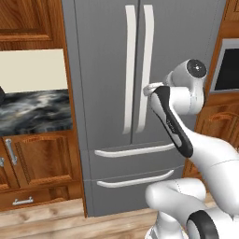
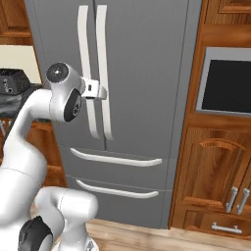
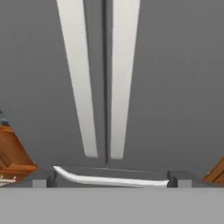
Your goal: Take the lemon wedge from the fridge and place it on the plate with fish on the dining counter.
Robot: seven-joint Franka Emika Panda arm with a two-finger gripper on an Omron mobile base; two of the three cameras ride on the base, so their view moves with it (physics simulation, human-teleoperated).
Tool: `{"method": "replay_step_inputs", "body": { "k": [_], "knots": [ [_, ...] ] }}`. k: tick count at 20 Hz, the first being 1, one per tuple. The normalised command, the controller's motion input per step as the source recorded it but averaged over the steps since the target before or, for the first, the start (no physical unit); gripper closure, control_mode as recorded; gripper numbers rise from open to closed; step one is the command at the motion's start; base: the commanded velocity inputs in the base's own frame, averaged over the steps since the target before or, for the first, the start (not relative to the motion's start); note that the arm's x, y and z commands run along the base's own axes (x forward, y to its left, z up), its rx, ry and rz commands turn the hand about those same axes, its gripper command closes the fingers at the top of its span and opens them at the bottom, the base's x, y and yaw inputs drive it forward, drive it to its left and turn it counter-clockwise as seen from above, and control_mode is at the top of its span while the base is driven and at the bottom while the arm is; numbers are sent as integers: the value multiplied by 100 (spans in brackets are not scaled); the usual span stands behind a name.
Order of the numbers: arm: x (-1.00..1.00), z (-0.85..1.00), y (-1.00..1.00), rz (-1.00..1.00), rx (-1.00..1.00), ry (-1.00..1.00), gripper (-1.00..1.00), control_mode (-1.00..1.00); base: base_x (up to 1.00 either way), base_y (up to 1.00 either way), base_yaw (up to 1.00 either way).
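Fridge (image 1: 107, 70): grey, both doors shut, two drawers below also shut; it stands between wooden cabinets.
Handles: two long white ones side by side at the door seam, left handle (image 1: 129, 70) and right handle (image 1: 146, 65); each drawer has its own curved white handle.
Lemon: not to be seen with the doors shut.
Gripper (image 2: 100, 91): raised to mid-door height, out in front of the doors near the seam, with a clear gap to both handles.
Fingers: in the hand view the two tips (image 3: 43, 178) sit wide apart, spread, with nothing between them.
Left side: a marbled table (image 1: 32, 112) over wooden drawers.
Right side: a dark oven (image 2: 228, 83) in the cabinet wall.
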Motion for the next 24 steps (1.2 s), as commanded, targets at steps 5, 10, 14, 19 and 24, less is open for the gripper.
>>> {"method": "replay_step_inputs", "body": {
  "k": [5, 10, 14, 19, 24],
  "knots": [
    [81, -6, -8, 0, 0, -3, -100, -100, 0, 0, 0],
    [90, -3, 6, -2, 0, 2, -100, -100, 0, 0, 0],
    [67, -7, 8, 0, 0, 8, -100, -100, 0, 0, 0],
    [56, -22, 0, 0, 0, 5, -100, -100, 0, 0, 0],
    [54, -40, 0, 0, 3, -1, -100, -100, 0, 0, 0]
  ]
}}
